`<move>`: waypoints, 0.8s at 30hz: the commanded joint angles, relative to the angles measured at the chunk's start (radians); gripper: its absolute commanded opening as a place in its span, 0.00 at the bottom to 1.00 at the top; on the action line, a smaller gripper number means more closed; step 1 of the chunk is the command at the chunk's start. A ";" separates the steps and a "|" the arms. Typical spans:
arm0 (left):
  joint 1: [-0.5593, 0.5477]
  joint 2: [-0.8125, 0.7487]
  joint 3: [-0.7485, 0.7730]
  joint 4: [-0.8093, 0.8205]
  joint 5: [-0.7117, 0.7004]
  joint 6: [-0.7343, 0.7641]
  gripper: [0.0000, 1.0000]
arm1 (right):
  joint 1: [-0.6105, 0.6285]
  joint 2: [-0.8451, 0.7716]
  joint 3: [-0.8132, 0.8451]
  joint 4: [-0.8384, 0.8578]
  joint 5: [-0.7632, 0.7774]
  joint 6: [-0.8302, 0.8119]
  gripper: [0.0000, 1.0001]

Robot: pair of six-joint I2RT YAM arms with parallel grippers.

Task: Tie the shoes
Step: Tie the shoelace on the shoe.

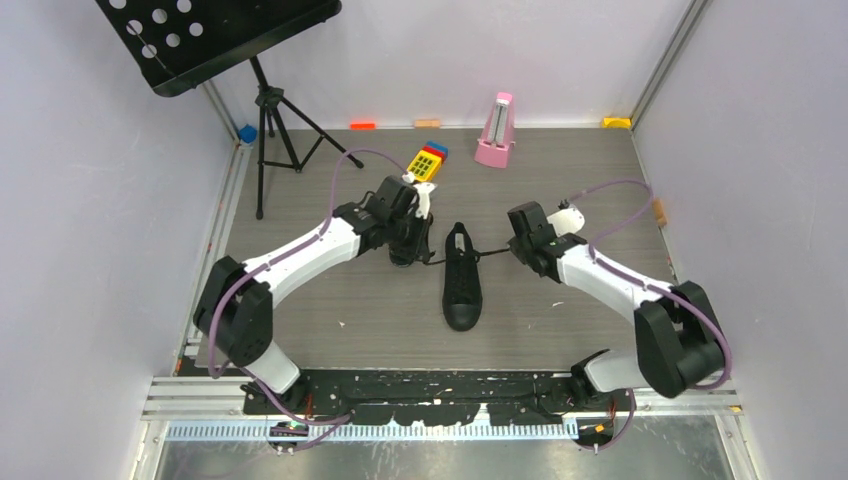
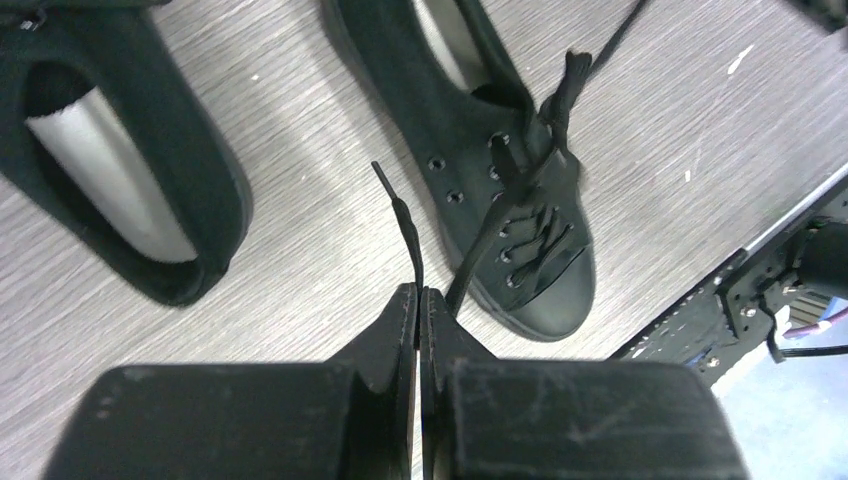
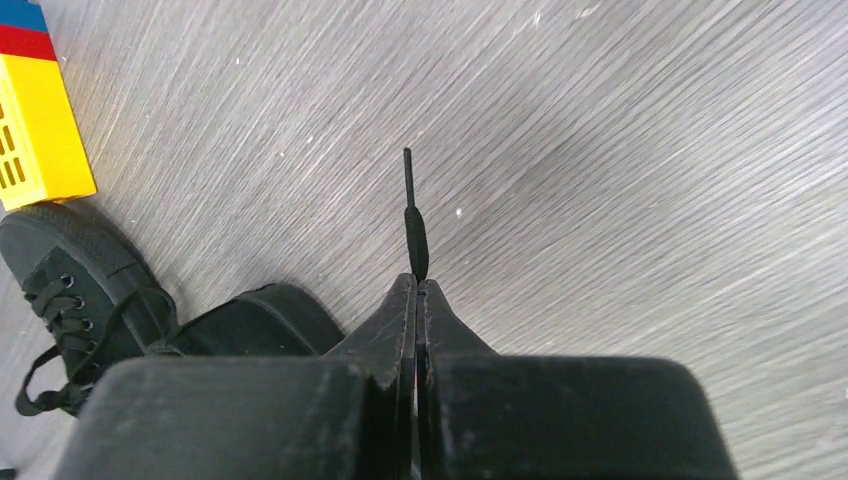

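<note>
One black shoe lies mid-table, toe toward the near edge, its laces loose across the eyelets. The second shoe, grey insole showing, lies to its left, mostly under my left arm in the top view. My left gripper is shut on a black lace whose tip sticks out past the fingers. My right gripper is shut on the other lace, its tip poking out. That lace runs taut from the shoe.
A black music stand is at the back left, a pink metronome at the back, and a yellow toy block just behind the shoes. Small coloured blocks line the back wall. A black rail runs along the near edge.
</note>
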 commanded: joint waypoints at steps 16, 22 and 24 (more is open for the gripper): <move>0.003 -0.196 -0.448 0.445 -0.532 0.137 0.00 | -0.002 -0.219 -0.212 0.145 0.497 -0.259 0.00; 0.005 -0.158 -0.479 0.522 -0.564 0.151 0.00 | -0.003 -0.275 -0.246 0.082 0.637 -0.175 0.00; 0.010 -0.167 -0.491 0.525 -0.603 0.153 0.00 | -0.003 -0.274 -0.251 0.081 0.660 -0.175 0.00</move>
